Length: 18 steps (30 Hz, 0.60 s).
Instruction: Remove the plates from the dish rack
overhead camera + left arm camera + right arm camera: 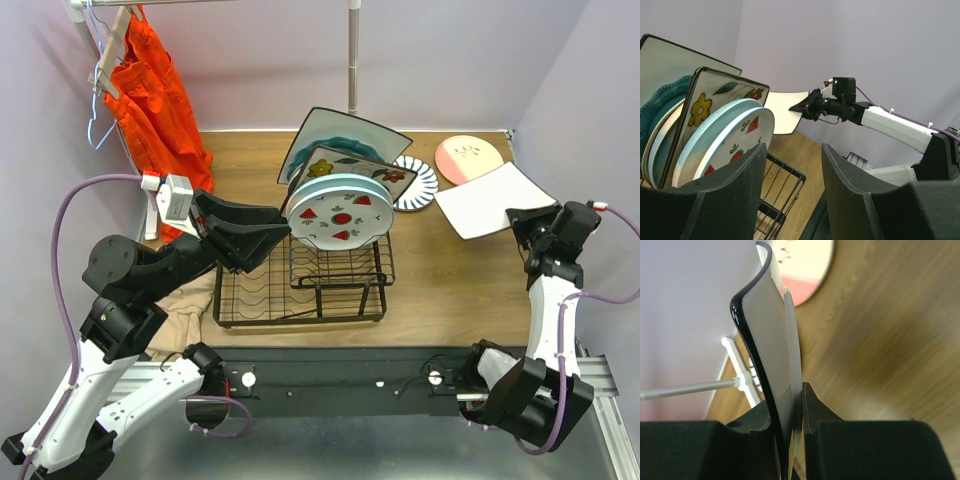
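The black wire dish rack (300, 290) stands mid-table with several plates upright in it: a red-fruit print round plate (340, 215) in front, a flower print square plate (350, 168) behind it, a teal one and a large pale square plate (345, 130) at the back. My left gripper (275, 228) is half open, its fingers (735, 190) beside the fruit plate's (740, 142) left edge. My right gripper (520, 222) is shut on a plain white square plate (490, 198), held above the table's right side; the right wrist view shows that plate (777, 340) edge-on between the pads.
A cream-pink round plate (468, 158) lies at the back right and a dark-striped white scalloped plate (415, 183) lies next to the rack. An orange garment (155, 95) hangs at the back left. A beige cloth (185, 310) lies left of the rack.
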{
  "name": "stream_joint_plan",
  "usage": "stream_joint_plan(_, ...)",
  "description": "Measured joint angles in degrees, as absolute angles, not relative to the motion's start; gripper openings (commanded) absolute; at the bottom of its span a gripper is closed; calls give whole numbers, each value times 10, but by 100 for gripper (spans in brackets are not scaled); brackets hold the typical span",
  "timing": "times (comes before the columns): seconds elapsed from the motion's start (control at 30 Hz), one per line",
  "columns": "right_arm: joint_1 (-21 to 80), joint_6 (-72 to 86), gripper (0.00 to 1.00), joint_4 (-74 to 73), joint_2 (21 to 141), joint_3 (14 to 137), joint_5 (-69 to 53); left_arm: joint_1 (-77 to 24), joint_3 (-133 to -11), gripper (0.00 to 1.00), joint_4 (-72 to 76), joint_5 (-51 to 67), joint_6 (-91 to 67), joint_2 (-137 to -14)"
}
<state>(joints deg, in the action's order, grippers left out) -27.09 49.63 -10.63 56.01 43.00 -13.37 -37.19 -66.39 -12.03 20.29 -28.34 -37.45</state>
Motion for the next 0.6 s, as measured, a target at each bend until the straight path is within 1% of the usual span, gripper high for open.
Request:
stream_joint_plan(0.2, -306, 465, 1, -120, 559, 383, -133, -372, -659, 57, -119, 205, -283, -374)
stream_joint_plan(0.33, -329, 449, 1, -127, 567, 378, -131, -372, -659, 57, -119, 207, -283, -374)
stream_joint_plan(0.6, -350, 420, 1, -116, 631, 379, -134, -372, -659, 57, -116, 209, -283, -374)
